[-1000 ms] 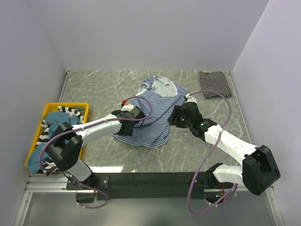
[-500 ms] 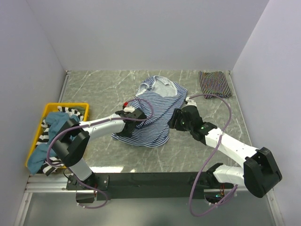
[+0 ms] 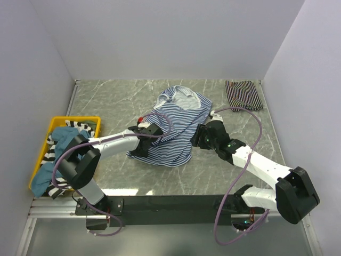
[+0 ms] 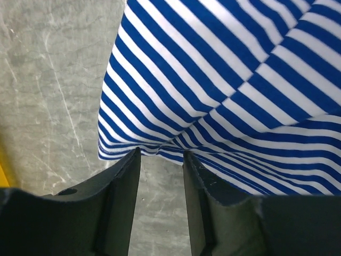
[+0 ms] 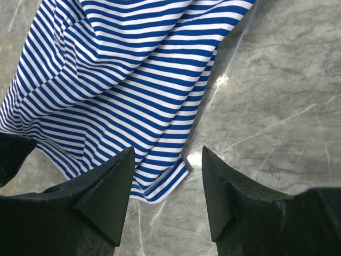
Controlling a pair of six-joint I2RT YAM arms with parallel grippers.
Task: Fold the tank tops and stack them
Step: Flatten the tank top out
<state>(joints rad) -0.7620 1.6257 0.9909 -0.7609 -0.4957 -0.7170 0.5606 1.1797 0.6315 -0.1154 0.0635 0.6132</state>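
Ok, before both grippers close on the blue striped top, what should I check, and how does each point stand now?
1. Jaws of the left gripper apart at the hem of the blue-and-white tank top: ok.
2. Jaws of the right gripper apart, hem corner between them: ok.
3. Hem deep enough between the left fingers: cannot tell.
4. Top lying flat: not ok, creases near the right gripper and a bunched neck end.
5. The folded striped top apart from both arms: ok.

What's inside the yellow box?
A teal cloth and black-and-white striped fabric fill the yellow box. Whatever lies beneath them is covered, and the left arm hides part.
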